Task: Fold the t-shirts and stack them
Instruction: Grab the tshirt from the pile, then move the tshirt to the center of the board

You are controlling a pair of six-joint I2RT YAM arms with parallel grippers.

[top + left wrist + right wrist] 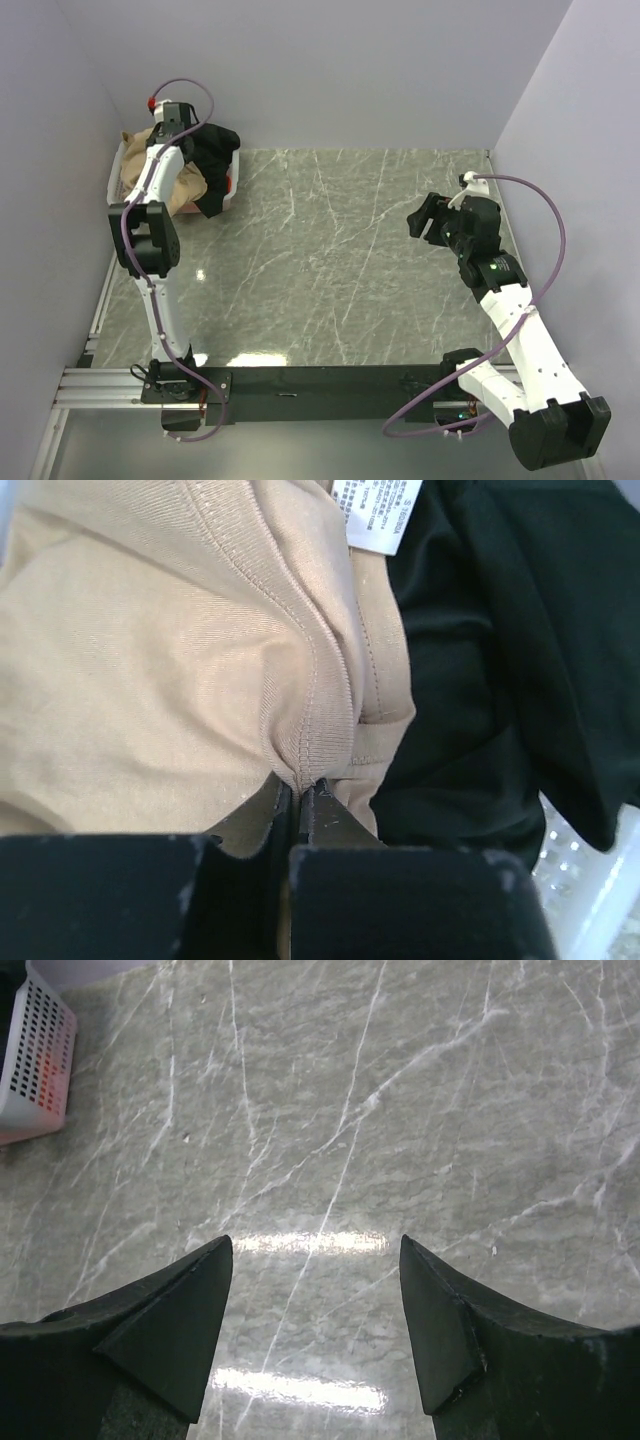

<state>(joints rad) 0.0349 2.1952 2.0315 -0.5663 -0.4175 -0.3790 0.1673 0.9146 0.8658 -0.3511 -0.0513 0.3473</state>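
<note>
Barely begun, by the look of it. Every shirt in view lies heaped in the white basket (232,188) at the far left corner of the worktop (350,260). Nothing is spread out, folded or stacked on the marbled surface.

The left arm reaches into the basket, and the left fingers (280,815) are clenched on a ribbed edge of the tan shirt (150,680), the cloth puckering right where the tips meet. That shirt lies on top of the heap, its white tag (375,510) showing at the upper edge of the wrist view. The black shirt (480,680) touches it on the right and drapes over the basket's rim. A patch of orange-red shows through the lattice wall in the right wrist view, probably another shirt, though too little is visible to be sure.

The right fingers (170,1340) are spread wide and grasping nothing, hovering over bare worktop well apart from the basket.

The step in hand seems to be pulling the first shirt out. Left to do, as I judge it: lift the tan shirt clear, lay it flat and fold it, then do likewise with the black one and any others, and stack them
</note>
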